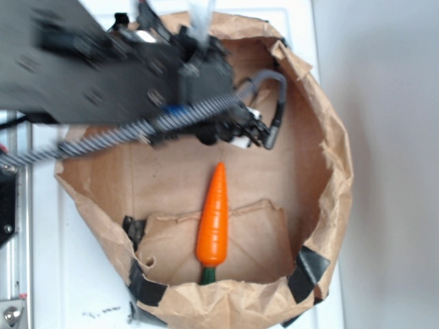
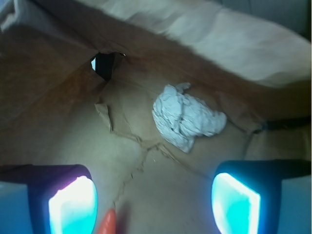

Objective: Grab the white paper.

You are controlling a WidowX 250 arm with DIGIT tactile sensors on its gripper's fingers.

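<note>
Gripper (image 2: 153,202) was spread wide, nothing between the two lit pads (image 2: 73,204), hovering inside the brown paper bag (image 1: 322,123) above its floor. In the wrist view the white paper (image 2: 186,121) lay ahead of the gripper and slightly toward the right pad, clear of both, resting on the bag floor near the foot of the far bag wall. The wad was crumpled and lumpy, its longer run going roughly across the view, so the jaws looked about lined up to straddle it once moved forward and down; that's my read only. Only one arm here. In the exterior view the wad was hidden under the arm, couldn't place it there. The carrot (image 1: 213,218) lay behind the gripper, on the side away from the wad; its orange tip just poked in at the bottom edge of the wrist view, between the pads. Bag floor was creased brown paper with a loose torn flap (image 1: 226,240) under the carrot and dark tape (image 1: 309,271) at the rim. The bag sat on a white surface (image 1: 68,274); a plain pale wall (image 1: 391,137) was beside it.
</note>
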